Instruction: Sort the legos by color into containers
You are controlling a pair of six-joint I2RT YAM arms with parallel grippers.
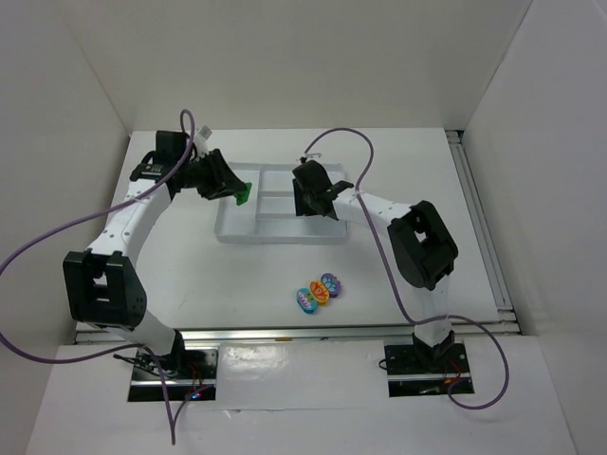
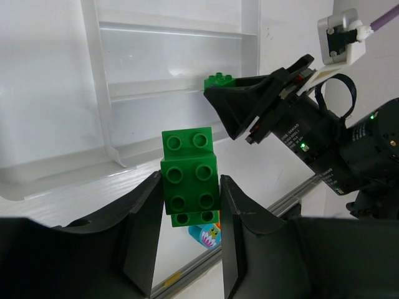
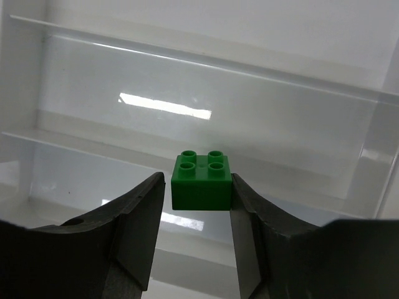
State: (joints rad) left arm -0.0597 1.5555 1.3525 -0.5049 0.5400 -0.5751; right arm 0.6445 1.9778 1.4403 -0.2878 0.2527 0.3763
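My left gripper [image 2: 190, 187] is shut on a stack of two green legos [image 2: 189, 168] and holds it at the left end of the white tray [image 1: 275, 226]. Its compartments are the containers. In the top view that stack [image 1: 244, 194] pokes out of the left gripper [image 1: 234, 190]. My right gripper [image 3: 199, 187] hangs over a tray compartment [image 3: 187, 93] with a single green lego [image 3: 201, 180] between its fingers. The right finger touches the brick, and a thin gap shows at the left finger. A teal [image 1: 305, 300], an orange [image 1: 321, 293] and a purple lego [image 1: 330, 282] lie together on the table.
The right gripper [image 2: 249, 106] with its green brick [image 2: 218, 81] shows in the left wrist view, close across the tray. White walls surround the table. A metal rail [image 1: 484, 227] runs along the right edge and another along the front.
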